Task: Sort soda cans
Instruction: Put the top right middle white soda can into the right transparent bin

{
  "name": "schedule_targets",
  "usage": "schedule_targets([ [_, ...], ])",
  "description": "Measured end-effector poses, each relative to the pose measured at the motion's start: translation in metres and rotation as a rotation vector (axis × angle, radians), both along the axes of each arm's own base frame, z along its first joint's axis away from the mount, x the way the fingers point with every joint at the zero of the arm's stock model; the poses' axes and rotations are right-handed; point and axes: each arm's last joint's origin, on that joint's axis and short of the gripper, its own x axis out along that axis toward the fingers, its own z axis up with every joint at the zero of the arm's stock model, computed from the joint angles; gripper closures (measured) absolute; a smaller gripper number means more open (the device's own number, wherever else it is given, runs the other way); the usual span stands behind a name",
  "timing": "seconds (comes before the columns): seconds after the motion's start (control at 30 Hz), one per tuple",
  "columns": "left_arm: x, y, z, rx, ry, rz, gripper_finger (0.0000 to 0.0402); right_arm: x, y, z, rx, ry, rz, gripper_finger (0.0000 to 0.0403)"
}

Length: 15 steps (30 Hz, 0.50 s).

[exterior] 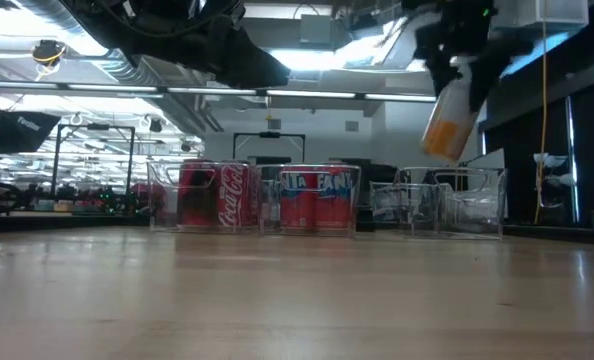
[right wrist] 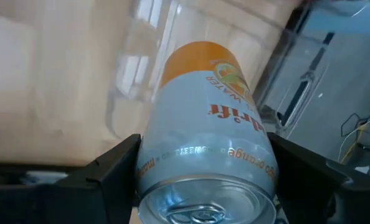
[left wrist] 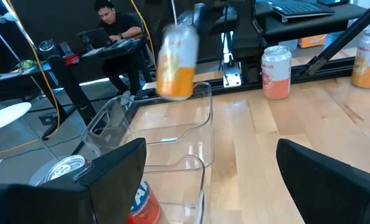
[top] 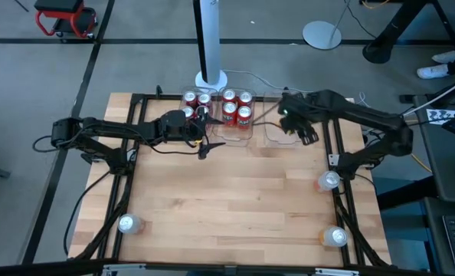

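On the wooden counter (top: 235,192), three clear bins line the far edge: two hold red cans (top: 237,107), while the rightmost bin (top: 277,130) is empty. Above it, the right gripper (right wrist: 203,174) pinches a pale orange can (right wrist: 203,143). The left gripper (top: 204,126), spread, hovers by the red cans. Three more cans (top: 328,182) stand near the counter's sides.

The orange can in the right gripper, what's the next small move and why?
Probably lower it. The right gripper holds the orange can in the air above the clear bin at the right of the row, which looks empty; the red cans fill other bins.
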Motion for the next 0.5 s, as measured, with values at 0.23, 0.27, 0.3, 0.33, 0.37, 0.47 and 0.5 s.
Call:
schedule_targets([
  [0.23, 0.0, 0.0, 0.0, 0.009, 0.007, -0.002, 0.0054, 0.005, -0.056, -0.024, 0.012, 0.111, -0.029, 0.0111],
  [0.27, 0.0, 0.0, 0.0, 0.009, 0.007, -0.002, 0.0054, 0.005, -0.065, -0.026, 0.006, 0.115, -0.043, 0.0111],
  [0.3, 0.0, 0.0, 0.0, 0.009, 0.007, -0.002, 0.0054, 0.004, -0.073, -0.029, 0.003, 0.118, -0.061, 0.0111],
  [0.33, 0.0, 0.0, 0.0, 0.009, 0.007, -0.002, 0.0054, 0.003, -0.081, -0.032, 0.0, 0.125, -0.073, 0.0111],
  [0.37, 0.0, 0.0, 0.0, 0.01, 0.007, -0.002, 0.0054, 0.002, -0.089, -0.036, -0.003, 0.131, -0.087, 0.0111],
  [0.47, 0.0, 0.0, -0.001, 0.01, 0.007, -0.002, 0.0054, 0.003, -0.11, -0.045, -0.03, 0.123, -0.128, 0.0111],
  [0.5, 0.0, 0.0, 0.0, 0.01, 0.007, -0.002, 0.0054, 0.003, -0.117, -0.048, -0.032, 0.12, -0.137, 0.0111],
])
